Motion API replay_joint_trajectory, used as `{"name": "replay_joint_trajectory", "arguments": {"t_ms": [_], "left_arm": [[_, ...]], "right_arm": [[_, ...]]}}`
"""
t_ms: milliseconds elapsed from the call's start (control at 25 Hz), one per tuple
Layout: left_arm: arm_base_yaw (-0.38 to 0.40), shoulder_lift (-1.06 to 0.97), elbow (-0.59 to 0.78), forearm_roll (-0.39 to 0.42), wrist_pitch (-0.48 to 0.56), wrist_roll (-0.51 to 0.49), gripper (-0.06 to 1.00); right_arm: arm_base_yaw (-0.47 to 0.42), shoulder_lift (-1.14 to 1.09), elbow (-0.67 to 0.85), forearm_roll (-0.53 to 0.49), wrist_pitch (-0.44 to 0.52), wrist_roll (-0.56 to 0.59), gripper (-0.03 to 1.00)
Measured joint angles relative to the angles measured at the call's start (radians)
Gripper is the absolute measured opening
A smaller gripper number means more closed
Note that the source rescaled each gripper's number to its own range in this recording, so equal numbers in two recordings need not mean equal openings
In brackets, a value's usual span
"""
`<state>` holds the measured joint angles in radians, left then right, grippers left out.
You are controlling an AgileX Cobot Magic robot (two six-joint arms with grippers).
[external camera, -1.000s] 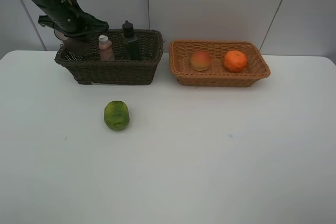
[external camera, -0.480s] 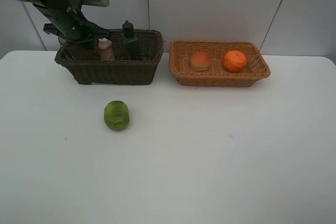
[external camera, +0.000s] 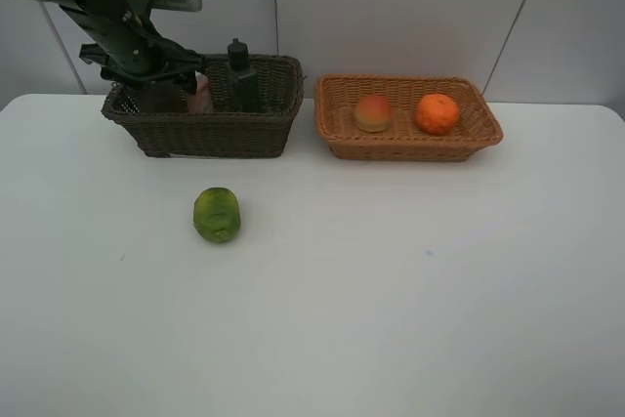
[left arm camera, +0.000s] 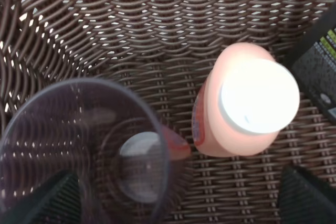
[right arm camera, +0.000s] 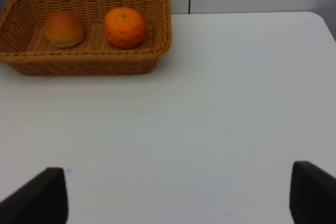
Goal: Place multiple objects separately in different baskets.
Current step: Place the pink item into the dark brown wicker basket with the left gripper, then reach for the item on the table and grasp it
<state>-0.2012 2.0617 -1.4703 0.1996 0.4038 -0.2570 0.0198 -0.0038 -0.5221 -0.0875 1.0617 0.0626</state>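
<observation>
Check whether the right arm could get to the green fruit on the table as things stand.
Probably yes. The green fruit lies alone on the bare white table, in front of the dark brown basket, with nothing beside it. The right end effector is open over bare tabletop; reach across the middle cannot be judged.

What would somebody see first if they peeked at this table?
Probably the green round fruit, sitting alone on the white table in front of the dark brown basket. Next, the bright orange and the peach-like fruit, side by side in the light tan basket on the right.
</observation>
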Motion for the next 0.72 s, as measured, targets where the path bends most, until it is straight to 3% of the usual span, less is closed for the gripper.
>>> {"name": "replay_joint_trajectory", "arguments": {"t_ms": [320,720], "left_arm": [[-0.042,-0.109,0.0,-0.003,0.102,0.0,0.99],[-0.212,-0.218,0.057,-0.013,0.34,0.071,0.99]], "right_arm": [[0.0,0.0,0.0,0.0,0.0,0.0,0.84],[0.0,0.0,0.0,0.0,0.0,0.0,0.84]]}}
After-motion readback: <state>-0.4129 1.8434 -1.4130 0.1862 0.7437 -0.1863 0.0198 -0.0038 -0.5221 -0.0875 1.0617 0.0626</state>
